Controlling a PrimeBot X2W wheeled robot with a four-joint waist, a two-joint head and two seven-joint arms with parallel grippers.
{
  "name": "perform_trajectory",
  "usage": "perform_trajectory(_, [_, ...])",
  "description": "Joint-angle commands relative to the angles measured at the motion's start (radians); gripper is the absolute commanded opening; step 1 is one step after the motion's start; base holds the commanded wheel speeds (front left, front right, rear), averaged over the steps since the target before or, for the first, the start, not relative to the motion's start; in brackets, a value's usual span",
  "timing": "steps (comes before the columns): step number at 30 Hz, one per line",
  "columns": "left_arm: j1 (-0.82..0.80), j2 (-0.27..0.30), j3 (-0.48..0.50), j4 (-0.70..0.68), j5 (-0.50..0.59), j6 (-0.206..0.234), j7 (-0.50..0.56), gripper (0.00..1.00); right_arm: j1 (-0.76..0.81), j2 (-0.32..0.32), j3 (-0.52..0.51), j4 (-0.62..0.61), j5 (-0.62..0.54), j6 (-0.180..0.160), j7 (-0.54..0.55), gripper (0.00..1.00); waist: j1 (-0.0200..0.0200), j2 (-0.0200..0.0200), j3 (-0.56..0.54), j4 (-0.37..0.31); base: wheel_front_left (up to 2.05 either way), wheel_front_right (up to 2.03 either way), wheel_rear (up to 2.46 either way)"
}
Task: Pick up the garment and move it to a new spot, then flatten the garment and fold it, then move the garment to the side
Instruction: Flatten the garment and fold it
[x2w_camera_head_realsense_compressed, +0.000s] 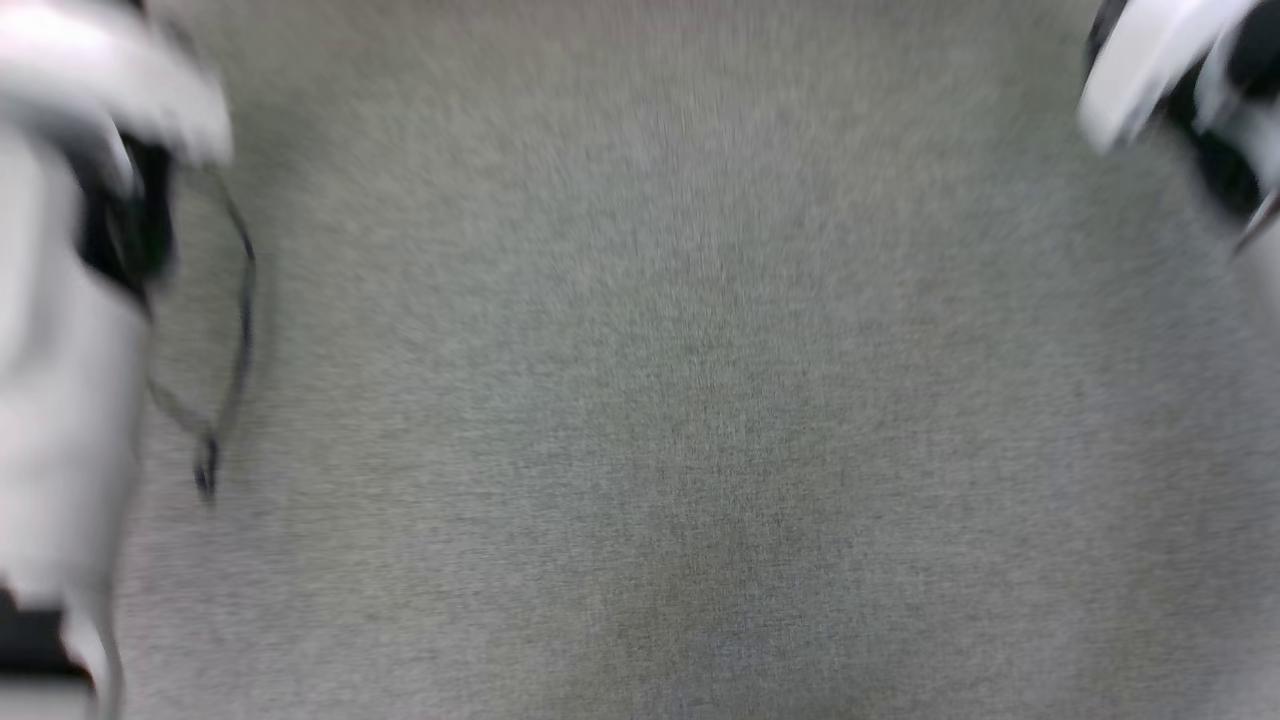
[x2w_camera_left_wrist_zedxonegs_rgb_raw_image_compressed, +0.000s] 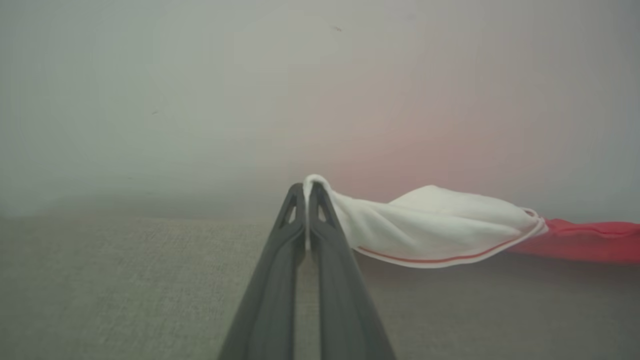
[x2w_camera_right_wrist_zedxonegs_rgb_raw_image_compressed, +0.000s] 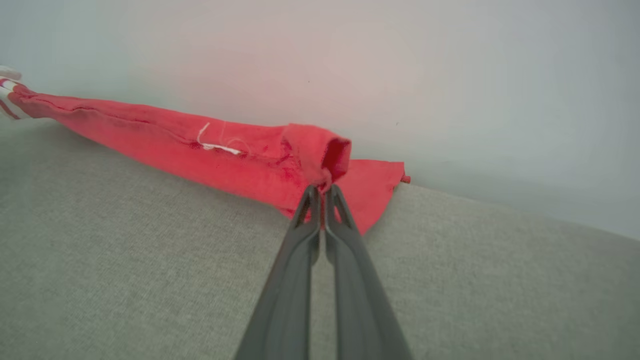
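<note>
Left tool (x2w_camera_left_wrist_zedxonegs_rgb_raw_image_compressed: 306, 189) and right tool (x2w_camera_right_wrist_zedxonegs_rgb_raw_image_compressed: 322, 190) each pinch the garment (x2w_camera_right_wrist_zedxonegs_rgb_raw_image_compressed: 200, 150), stretched lengthwise between them.

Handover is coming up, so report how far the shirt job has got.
Done: the shirt is grasped, left gripper shut on its white sleeve, right gripper shut on a red edge. In hand: the move, shirt stretched between them over the grey surface. To do: flattening, folding, moving it aside; it is bunched and unfolded.
</note>
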Motion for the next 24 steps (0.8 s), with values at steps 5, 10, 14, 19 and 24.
perform_trajectory(5, [0.351,0.0,0.01,-0.099,-0.045,0.03,-0.014,0.0,0.28,-0.029,0.048,-0.065,0.068,-0.001,-0.003,0.0,0.0,0.0,-0.248,0.03,0.0,0.0,0.0])
perform_trajectory(10, [0.641,0.015,0.035,-0.227,-0.093,0.097,0.001,0.0,0.494,-0.059,0.06,-0.122,0.093,-0.001,-0.005,0.0,0.0,0.0,-0.355,0.036,0.0,0.0,0.0])
perform_trajectory(14, [0.868,0.038,0.061,-0.359,-0.128,0.167,0.03,0.0,0.649,-0.074,0.046,-0.17,0.114,-0.001,0.003,0.0,0.0,0.0,-0.429,0.033,0.0,0.0,0.0])
perform_trajectory(19, [1.136,0.062,0.079,-0.574,-0.156,0.278,0.086,0.0,0.83,-0.097,-0.007,-0.244,0.107,-0.001,0.013,0.0,0.0,0.0,-0.509,0.037,0.0,0.0,0.0])
perform_trajectory(24, [1.337,0.087,0.079,-0.767,-0.173,0.379,0.162,0.0,1.029,-0.094,-0.102,-0.334,0.088,-0.001,0.056,0.0,0.0,0.0,-0.572,0.054,0.0,0.0,0.0])
